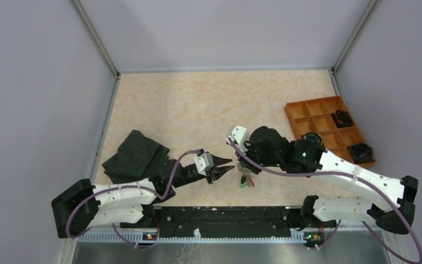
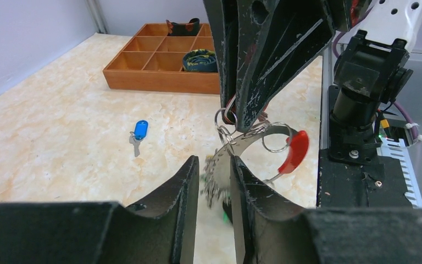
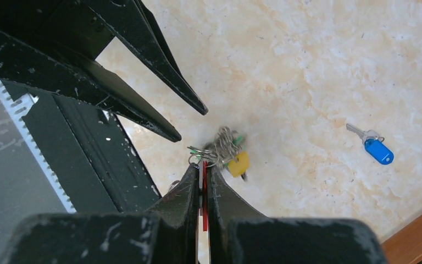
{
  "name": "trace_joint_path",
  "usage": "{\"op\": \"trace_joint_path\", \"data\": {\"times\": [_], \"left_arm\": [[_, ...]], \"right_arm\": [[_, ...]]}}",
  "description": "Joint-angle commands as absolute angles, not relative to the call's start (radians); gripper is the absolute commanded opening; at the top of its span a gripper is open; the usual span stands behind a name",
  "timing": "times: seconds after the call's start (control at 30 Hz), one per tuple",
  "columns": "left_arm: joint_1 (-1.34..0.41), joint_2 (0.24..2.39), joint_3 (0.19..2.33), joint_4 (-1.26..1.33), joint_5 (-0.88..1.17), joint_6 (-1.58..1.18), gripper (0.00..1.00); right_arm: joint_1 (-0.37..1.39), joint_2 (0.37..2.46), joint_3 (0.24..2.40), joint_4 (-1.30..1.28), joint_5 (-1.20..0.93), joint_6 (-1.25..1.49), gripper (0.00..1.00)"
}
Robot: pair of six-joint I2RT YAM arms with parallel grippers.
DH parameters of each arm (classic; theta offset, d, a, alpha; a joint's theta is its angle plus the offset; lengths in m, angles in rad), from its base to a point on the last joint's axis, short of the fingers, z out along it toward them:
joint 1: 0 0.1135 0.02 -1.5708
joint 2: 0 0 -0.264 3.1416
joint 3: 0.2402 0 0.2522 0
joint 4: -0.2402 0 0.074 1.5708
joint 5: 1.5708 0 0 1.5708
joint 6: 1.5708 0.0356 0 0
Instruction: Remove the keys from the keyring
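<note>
At six o'clock on the table (image 1: 198, 110) | right gripper (image 3: 202, 171) pinches keyring (image 2: 294, 151) | left gripper (image 2: 214, 165) agape beside keys (image 3: 224, 147) | we judge them light, slippery; grip plastic heads.

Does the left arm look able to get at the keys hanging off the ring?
Probably yes: the left fingers are open right beside the keys, which hang from the keyring clamped in the right fingers, and nothing sits between them.

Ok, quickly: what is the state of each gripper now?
Left gripper: open, holding nothing, near the keys.
Right gripper: shut on the keyring.
</note>
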State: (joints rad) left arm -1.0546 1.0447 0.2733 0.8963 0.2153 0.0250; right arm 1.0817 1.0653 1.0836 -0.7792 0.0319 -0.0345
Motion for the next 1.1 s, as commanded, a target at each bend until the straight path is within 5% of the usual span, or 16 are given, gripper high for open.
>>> {"op": "trace_joint_path", "data": {"times": [0.0,1.07], "left_arm": [[-1.055,1.033,0.313,0.925,0.216,0.038,0.33],[-1.058,1.081,0.384,0.849,0.263,0.060,0.29]], "right_arm": [[1.087,1.077,1.159,-0.781,0.014,-0.047,0.00],[1.109,1.121,1.199,-0.768,0.105,0.024,0.00]]}}
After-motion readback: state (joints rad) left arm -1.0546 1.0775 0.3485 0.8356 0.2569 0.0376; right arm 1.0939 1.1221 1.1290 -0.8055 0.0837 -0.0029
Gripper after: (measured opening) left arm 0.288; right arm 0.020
